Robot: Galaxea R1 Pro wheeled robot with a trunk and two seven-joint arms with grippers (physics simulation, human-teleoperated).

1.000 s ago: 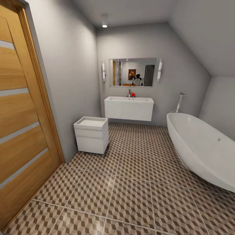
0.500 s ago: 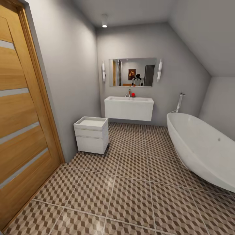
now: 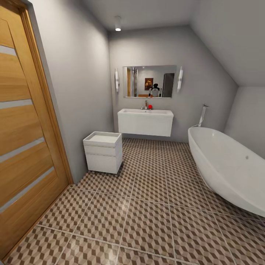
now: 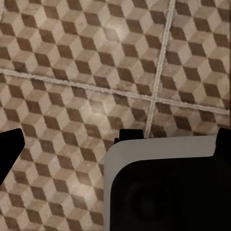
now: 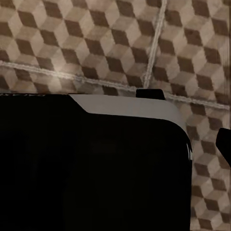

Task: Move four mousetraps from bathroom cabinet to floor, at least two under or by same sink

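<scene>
In the left wrist view a broad body part (image 4: 163, 187) shows as a matt black block with a rounded corner, edged by a pale grey-white band along its upper and side rim. A small black rectangular tab (image 4: 131, 134) juts from that rim, and faint concentric rings are just visible in the black face. Black finger shapes (image 4: 9, 149) sit at the frame's sides, flat and unmarked.

In the right wrist view a similar black body (image 5: 91, 168) carries the same pale rim and rounded corner, with a small black tab (image 5: 149, 94) on its edge.
</scene>
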